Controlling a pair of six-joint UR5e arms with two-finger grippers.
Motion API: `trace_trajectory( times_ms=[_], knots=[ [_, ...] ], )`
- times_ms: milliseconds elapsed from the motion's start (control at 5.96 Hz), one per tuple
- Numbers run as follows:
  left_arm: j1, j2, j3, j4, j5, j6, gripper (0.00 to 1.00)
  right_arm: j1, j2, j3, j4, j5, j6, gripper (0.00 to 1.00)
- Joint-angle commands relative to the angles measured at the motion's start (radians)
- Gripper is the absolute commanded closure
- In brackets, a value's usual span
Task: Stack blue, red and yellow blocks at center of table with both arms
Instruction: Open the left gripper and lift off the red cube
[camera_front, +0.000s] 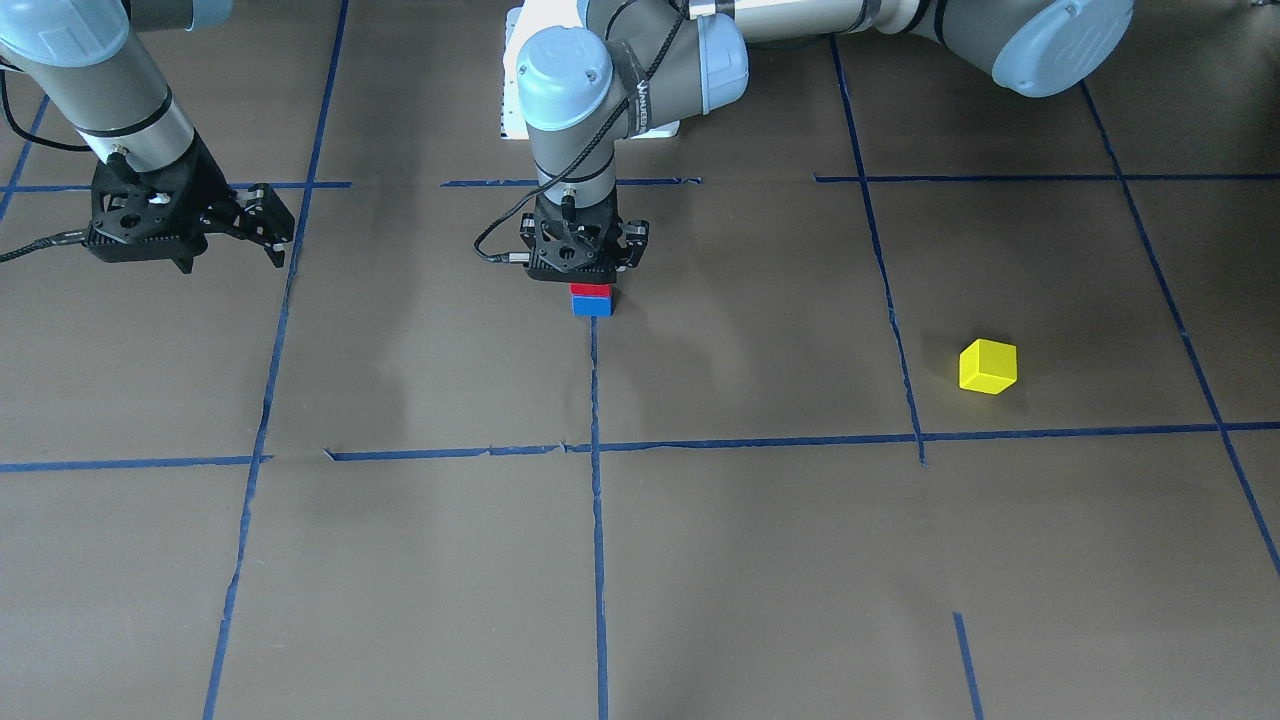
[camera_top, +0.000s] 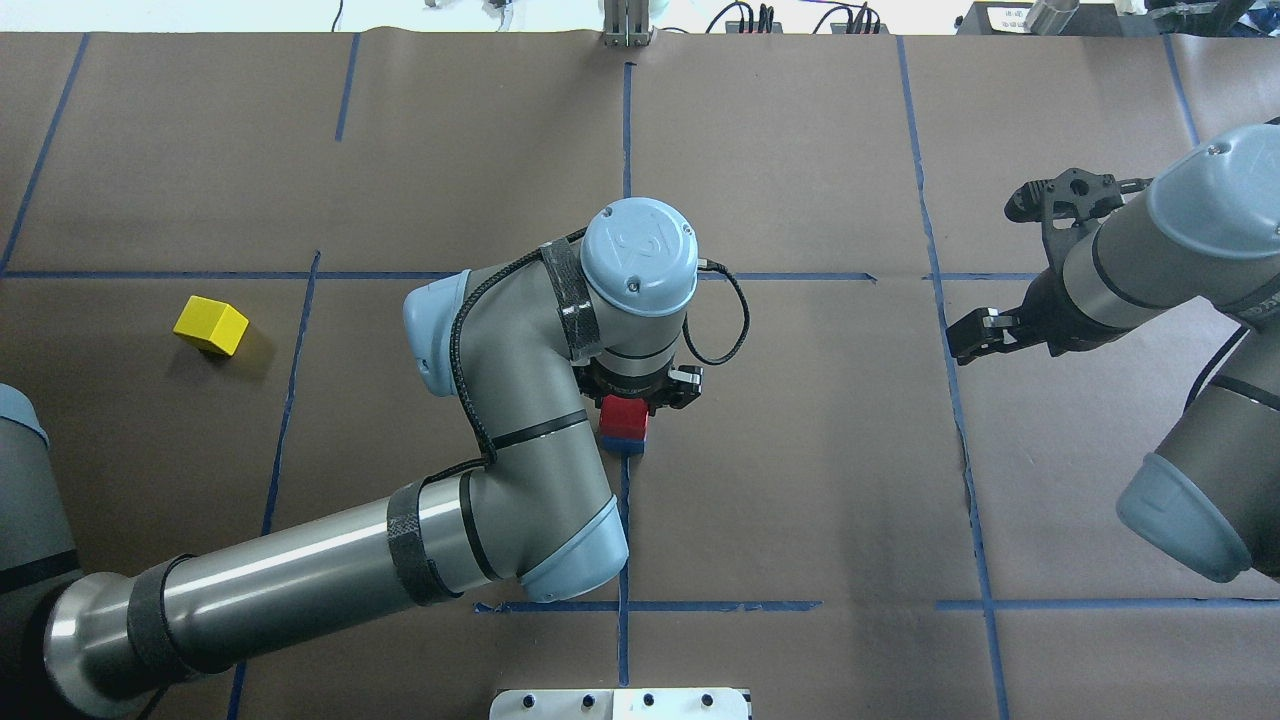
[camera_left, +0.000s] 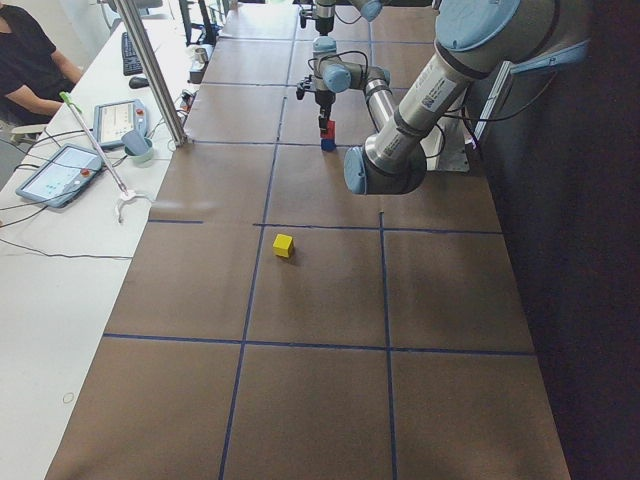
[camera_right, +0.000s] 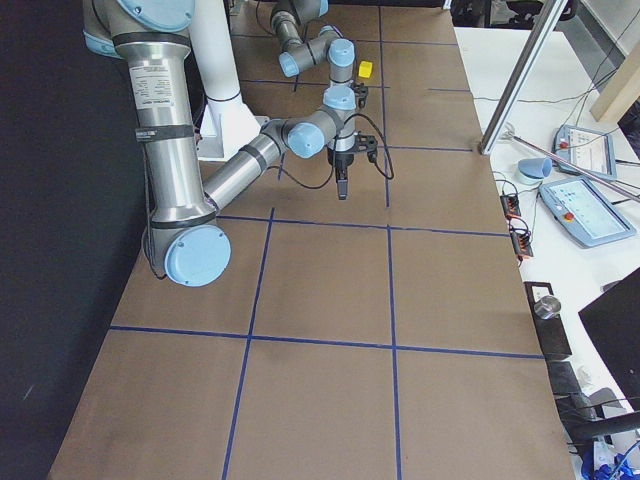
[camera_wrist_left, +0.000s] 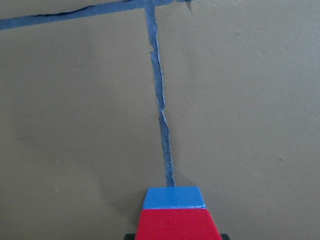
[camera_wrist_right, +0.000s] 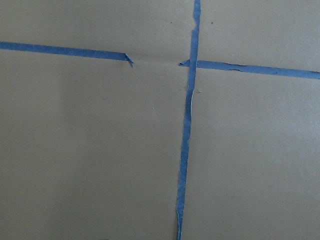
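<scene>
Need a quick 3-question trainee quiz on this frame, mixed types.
1. True or false: the red block sits on the blue block.
2. The yellow block is: A on the stack; B alone on the table; C held in a gripper.
3. Fill in: the right gripper is ___ (open or shut).
Key: 1 true; 2 B; 3 open.

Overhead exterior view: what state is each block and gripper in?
Blue cube block, on the table, bottom of stack.
Red cube block, stacked on the blue cube block.
Yellow cube block, alone on the table, unstacked.
Left gripper, closed on the red cube block.
Right gripper, open, empty, off to the side.
</scene>
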Motion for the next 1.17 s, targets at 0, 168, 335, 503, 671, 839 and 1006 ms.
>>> trace_trajectory(
  times_ms=[0, 168, 335, 503, 671, 839, 1006],
  knots=[
    [0.0, 0.003, 0.011, -0.032, 0.003, 0.005, 0.82, 0.0, 0.0, -0.001, 0.0, -0.001, 0.0, 0.0],
    [0.005, 0.008, 0.01, -0.034, 0.024, 0.005, 0.58, 0.0, 0.002, -0.001, 0.0, 0.0, 0.0, 0.0],
    [0.005, 0.008, 0.01, -0.032, 0.024, 0.004, 0.41, 0.0, 0.003, -0.001, 0.0, 0.0, 0.0, 0.0],
    [0.005, 0.009, 0.008, -0.031, 0.03, 0.002, 0.09, -0.002, 0.005, -0.001, 0.0, 0.0, 0.0, 0.0],
    [0.005, 0.008, 0.006, -0.028, 0.032, 0.001, 0.0, -0.002, 0.007, -0.001, 0.0, 0.0, 0.0, 0.0],
    [0.005, 0.008, -0.006, -0.017, 0.03, 0.001, 0.0, -0.002, 0.007, -0.001, -0.001, 0.0, 0.0, 0.0],
    [-0.001, 0.011, -0.053, -0.002, 0.029, 0.001, 0.0, -0.002, 0.007, -0.001, 0.0, 0.0, 0.0, 0.0]
  ],
)
